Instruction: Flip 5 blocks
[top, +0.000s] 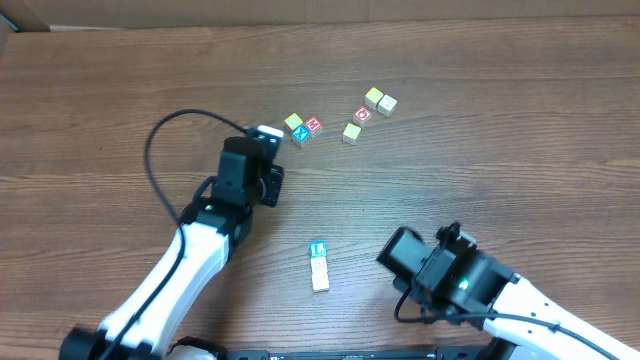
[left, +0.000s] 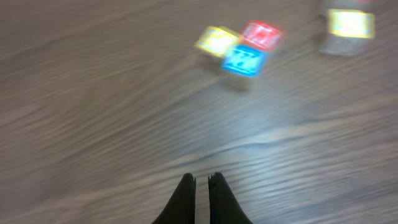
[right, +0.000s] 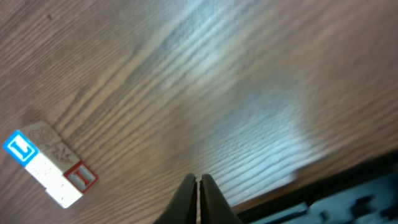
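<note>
Wood-grain worktop (top: 520, 180) carrying alphabet blocks: a touching trio (top: 301, 135), a loose group of four (top: 362, 114) near it, and a short blue-ended row (top: 320, 272) well apart.

My left arm (top: 185, 262) and right arm (top: 535, 305): white link shells with black joint housings. A black cable (top: 152, 150) loops off the left arm; a green light (top: 463, 284) marks the right. My left gripper (left: 201, 178) carries black, tapered fingers (left: 184, 202).

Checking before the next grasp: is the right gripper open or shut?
Shut: in the wrist view the right gripper has its jaws nearly touching, with nothing between them.
</note>
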